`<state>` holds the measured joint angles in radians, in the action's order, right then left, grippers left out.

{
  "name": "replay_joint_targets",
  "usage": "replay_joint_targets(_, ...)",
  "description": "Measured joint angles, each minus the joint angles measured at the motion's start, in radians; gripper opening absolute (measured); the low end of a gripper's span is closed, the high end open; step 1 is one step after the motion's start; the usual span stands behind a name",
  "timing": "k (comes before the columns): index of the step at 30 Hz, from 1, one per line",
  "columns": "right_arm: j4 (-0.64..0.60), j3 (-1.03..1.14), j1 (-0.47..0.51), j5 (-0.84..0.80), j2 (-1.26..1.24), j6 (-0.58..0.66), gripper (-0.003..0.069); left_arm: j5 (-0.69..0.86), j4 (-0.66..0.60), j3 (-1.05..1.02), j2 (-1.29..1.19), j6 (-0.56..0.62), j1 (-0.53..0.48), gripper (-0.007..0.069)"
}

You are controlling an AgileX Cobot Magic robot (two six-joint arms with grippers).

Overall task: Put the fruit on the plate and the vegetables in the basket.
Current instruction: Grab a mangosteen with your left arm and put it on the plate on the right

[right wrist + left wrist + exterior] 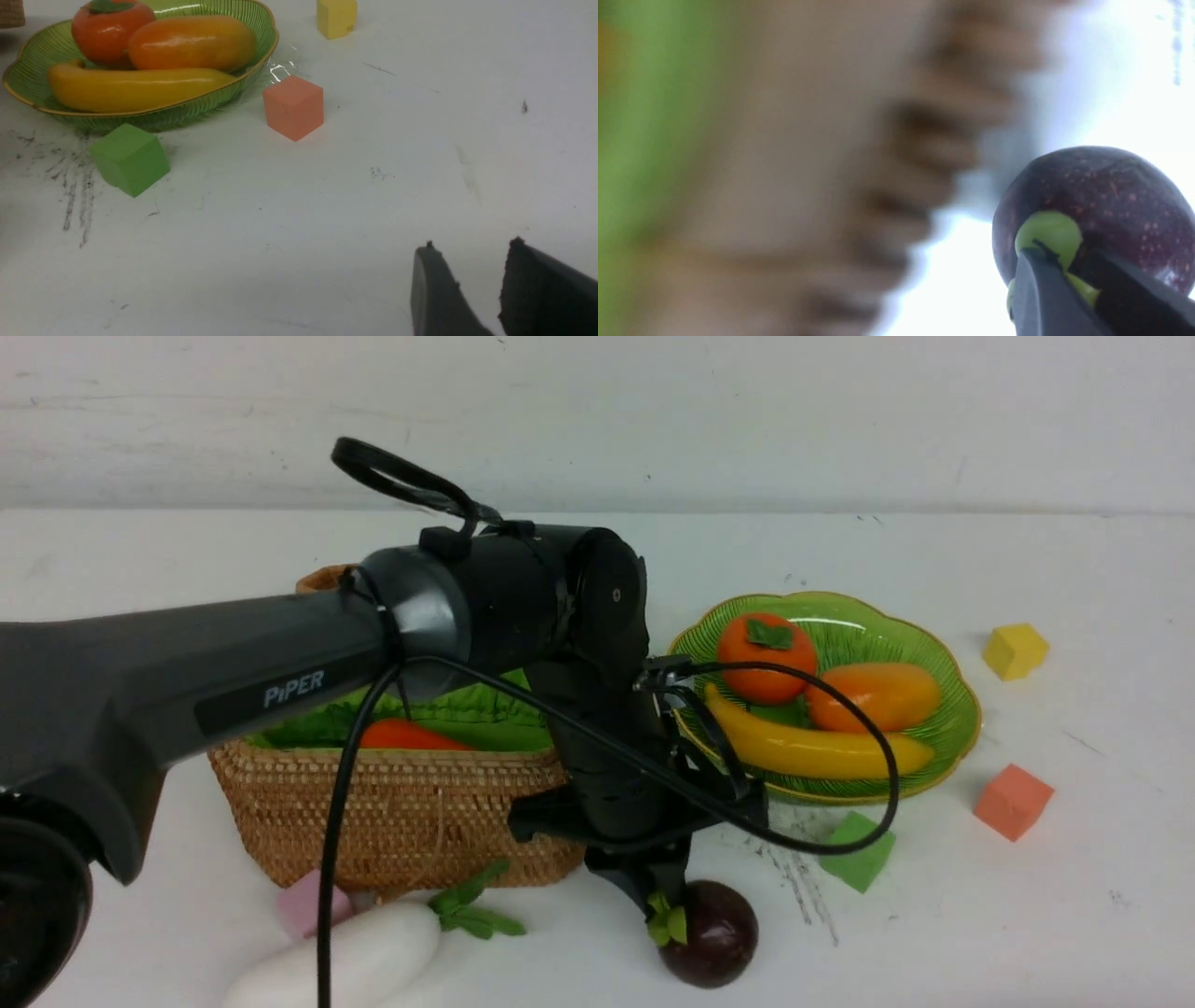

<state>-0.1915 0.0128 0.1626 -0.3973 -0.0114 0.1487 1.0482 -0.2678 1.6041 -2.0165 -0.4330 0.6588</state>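
Nearest the front camera, the left arm [233,691] reaches across from the left, its black cable [331,859] hanging down in front of the basket [392,812]. Its wrist bends down, and the left tool [667,910] stands at the mangosteen [714,933], low at the table [1027,915] just off the basket's front right corner. The left wrist view shows that tool [1064,261] with its jaws pinched on the fruit's green sepals, the dark purple body [1101,200] just beyond the tips. Whether the mangosteen is on the table or just off it, I cannot tell.

The radish [355,957] lies on the table in front of the basket, its leaves toward the mangosteen, with a pink cube [303,905] between it and the wicker. The carrot [406,735] lies inside the basket on the green lining.

To the right, the plate [868,621] holds the persimmon [766,658], the mango [873,695] and the banana [812,747], all touching. A green cube [859,849] sits near the plate's front edge, a salmon cube [1013,801] to its right and a yellow cube [1015,651] farther back.

The right tool [472,245] shows only in its own wrist view: its jaws stand partly apart over bare table with nothing between them, well away from the plate [28,79].
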Motion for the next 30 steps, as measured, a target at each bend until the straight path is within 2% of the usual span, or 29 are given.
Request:
replay_joint_targets(1, 0.0, 0.0, 0.0, 0.0, 0.0, 0.0, 0.0238, 0.0, 0.006, 0.0, 0.0, -0.005, 0.0, 0.0097)
replay_joint_targets(4, 0.0, 0.0, 0.0, 0.0, 0.0, 0.0, 0.0238, 0.005, 0.023, 0.0, 0.0, -0.01, 0.0, 0.0175)
replay_joint_targets(10, 0.0, 0.0, 0.0, 0.0, 0.0, 0.0, 0.0238, 0.006, 0.016, 0.001, 0.0, 0.009, 0.0, 0.0388)
replay_joint_targets(13, 0.0, 0.0, 0.0, 0.0, 0.0, 0.0, 0.0238, 0.006, -0.008, 0.001, 0.0, 0.027, 0.0, 0.0437)
replay_joint_targets(16, 0.0, 0.0, 0.0, 0.0, 0.0, 0.0, 0.0238, 0.004, -0.041, 0.001, 0.0, 0.046, 0.0, 0.045)
replay_joint_targets(21, 0.001, 0.0, 0.0, 0.0, 0.0, 0.0, 0.0238, 0.001, -0.064, 0.001, 0.0, 0.077, 0.0, 0.0416)
replay_joint_targets(24, 0.001, 0.0, 0.0, 0.0, 0.0, 0.0, 0.0238, 0.005, -0.073, 0.001, 0.0, 0.084, 0.0, 0.0327)
replay_joint_targets(30, 0.001, 0.0, 0.0, 0.0, 0.0, 0.0, 0.0238, 0.028, -0.074, 0.001, 0.0, 0.089, 0.0, 0.0092)
